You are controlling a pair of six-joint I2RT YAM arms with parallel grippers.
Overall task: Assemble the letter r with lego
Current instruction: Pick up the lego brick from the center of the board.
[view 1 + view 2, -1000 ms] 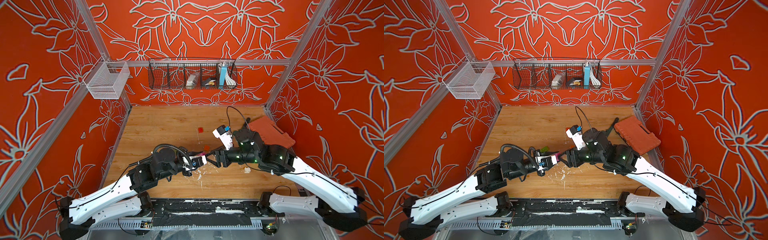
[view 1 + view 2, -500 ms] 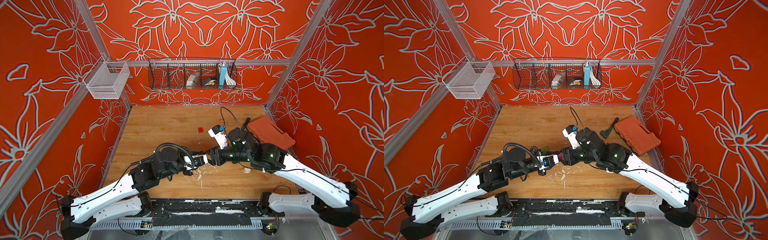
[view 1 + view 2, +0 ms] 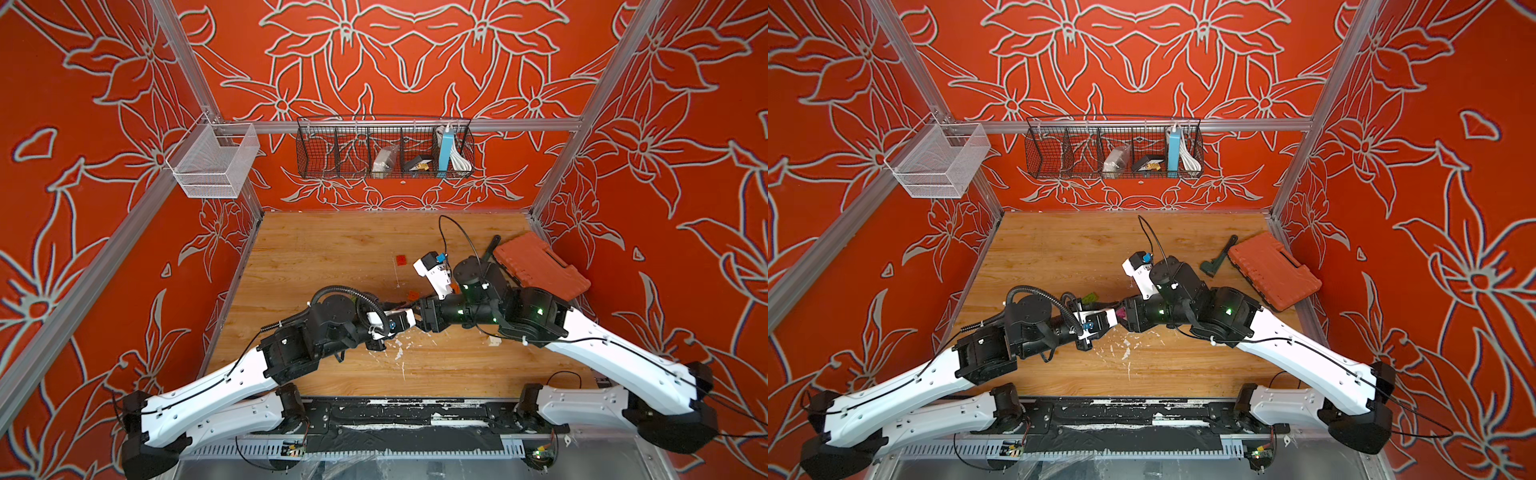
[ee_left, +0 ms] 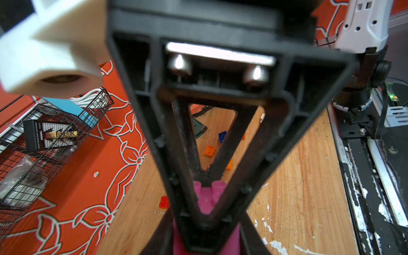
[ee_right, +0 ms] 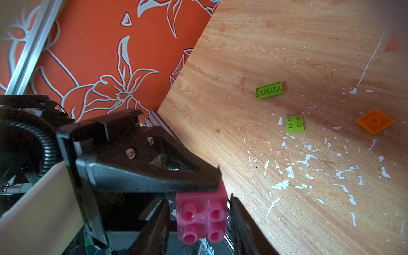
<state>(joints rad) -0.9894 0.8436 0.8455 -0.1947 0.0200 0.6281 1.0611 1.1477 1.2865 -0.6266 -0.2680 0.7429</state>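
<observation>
A pink lego brick (image 5: 202,217) hangs above the table's middle, my left gripper (image 5: 212,187) shut on it. My right gripper (image 5: 201,223) faces it head-on. Its jaws stand on either side of the brick with a small gap on each side, so it is open. In a top view the two grippers meet tip to tip, with a bit of pink (image 3: 1121,312) between them. Loose lego lies on the wood: two lime green plates (image 5: 269,90) (image 5: 295,124), an orange plate (image 5: 374,121), a blue brick (image 4: 222,136) and a red brick (image 3: 401,260).
An orange-red ribbed case (image 3: 540,270) lies at the right wall with a dark tool (image 3: 1217,262) beside it. A black wire basket (image 3: 384,149) and a white mesh basket (image 3: 214,162) hang on the walls. White paint flecks (image 3: 399,353) mark the wood.
My right arm has moved only slightly, still at the left gripper, and its jaws have narrowed around the pink brick. The left arm has hardly moved and still holds the brick.
</observation>
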